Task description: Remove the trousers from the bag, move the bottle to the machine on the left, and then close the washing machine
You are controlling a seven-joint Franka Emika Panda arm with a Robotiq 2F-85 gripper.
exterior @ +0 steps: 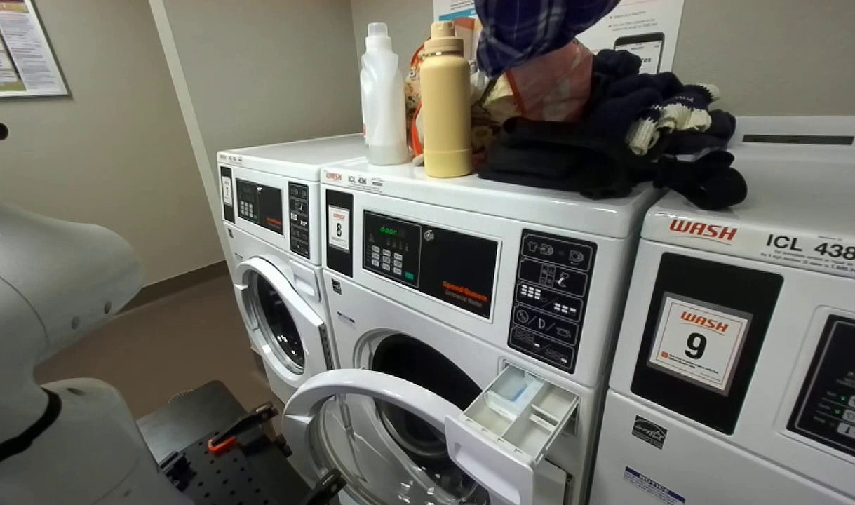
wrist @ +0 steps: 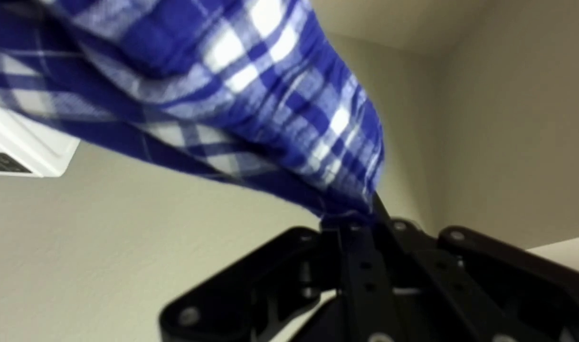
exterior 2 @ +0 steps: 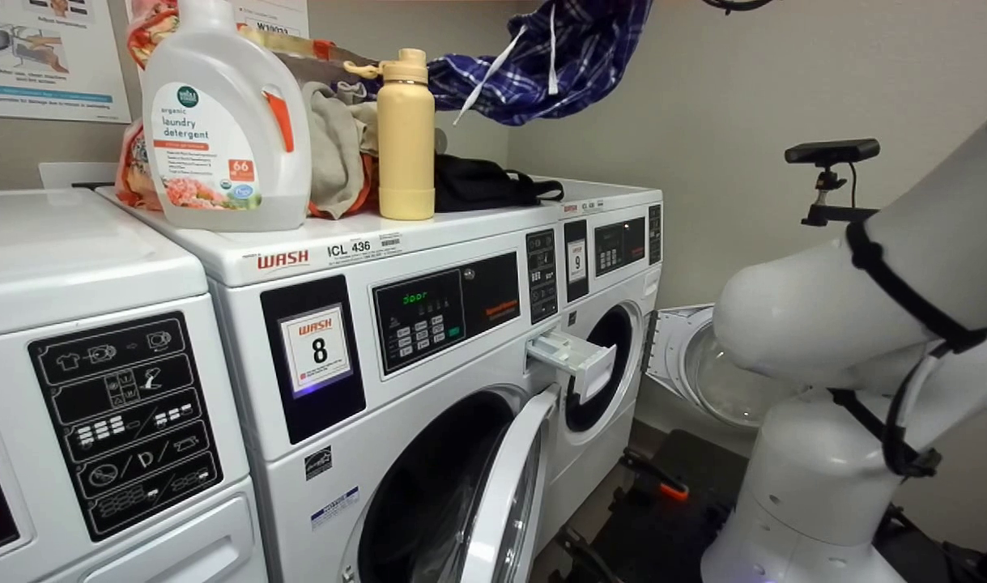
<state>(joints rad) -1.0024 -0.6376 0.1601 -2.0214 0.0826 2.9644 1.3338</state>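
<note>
Arm (exterior 2: 817, 324) up at a slant, jaws apparently tight on blue plaid trousers (wrist: 242, 99).

Counter (exterior: 511, 198): white, glossy top of the washing machine marked 8 (exterior: 427, 315). Bears an upright laundry detergent jug (exterior 2: 226, 138), translucent with a printed label, and an upright yellow bottle (exterior: 447, 109), both near the front edge. Carries, behind these, a floral bag (exterior 2: 133, 166) with orange edging. Supports, just beside the yellow bottle, a heap of black clothing (exterior: 581, 158) with cream ribbed trim in places, extending past the edge toward the machine marked 9 (exterior: 750, 449).
</note>
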